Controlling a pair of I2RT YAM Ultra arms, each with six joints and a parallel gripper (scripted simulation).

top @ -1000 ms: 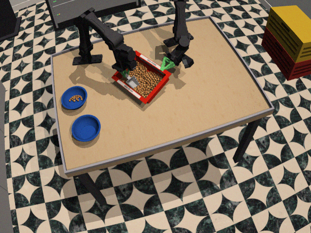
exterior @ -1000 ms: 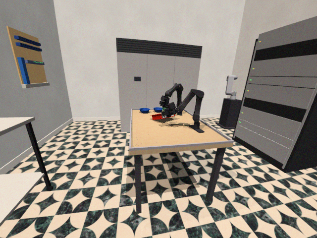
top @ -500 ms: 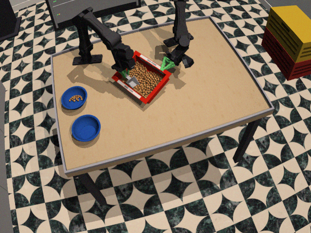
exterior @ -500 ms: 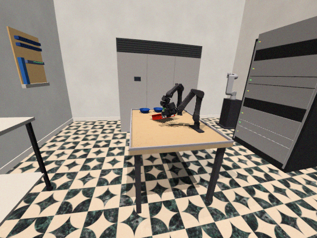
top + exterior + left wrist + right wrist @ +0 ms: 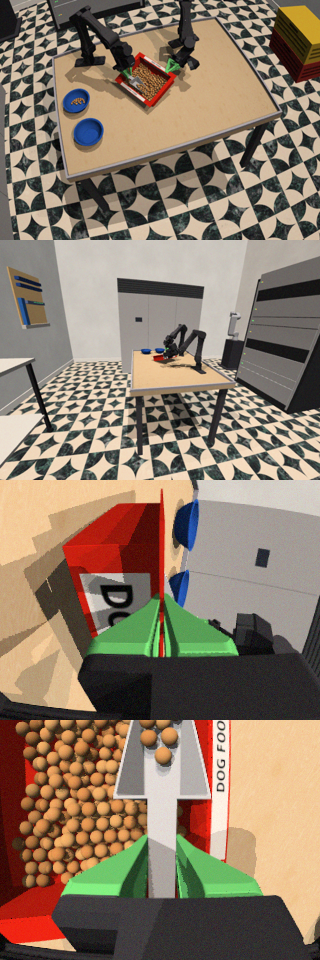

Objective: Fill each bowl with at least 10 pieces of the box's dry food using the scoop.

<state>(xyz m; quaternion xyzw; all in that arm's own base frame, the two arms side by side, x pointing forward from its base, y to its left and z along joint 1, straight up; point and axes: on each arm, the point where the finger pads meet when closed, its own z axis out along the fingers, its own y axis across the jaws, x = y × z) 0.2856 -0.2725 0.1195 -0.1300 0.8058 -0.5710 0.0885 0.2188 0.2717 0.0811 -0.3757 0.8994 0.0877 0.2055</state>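
"Which step are we on?"

"Loading for the second bowl, I'd say. The right pincer [image 5: 130, 74] [image 5: 166, 348] [image 5: 162, 841] grips the handle of the scoop [image 5: 134, 81] [image 5: 162, 820], whose pan sits in the box [image 5: 163, 92] [image 5: 158, 358] [image 5: 100, 530] [image 5: 17, 930] toward its seven o'clock wall, several pieces of food [image 5: 155, 79] [image 5: 75, 810] aboard."

"And the left pincer [image 5: 168, 71] [image 5: 161, 600]?"

"Pinching the box wall at its two o'clock side. The box looks flat on the table [image 5: 206, 77] [image 5: 155, 376] [image 5: 30, 500] [image 5: 280, 795]."

"The bowls?"

"Both lie on the table toward eight o'clock from the box. The food bowl [image 5: 67, 100] [image 5: 159, 350] [image 5: 180, 589] seems past ten already. The empty bowl [image 5: 88, 133] [image 5: 146, 351] [image 5: 187, 526], at five o'clock from it, needs the next load."

"So what's next?"

"Gather a good heap, level the pan, raise it clear of the wall, then carry it over and pour low. I can't tell whether ten are aboard; the right wrist view cuts off the pan's far end. Tipping early would spill some."
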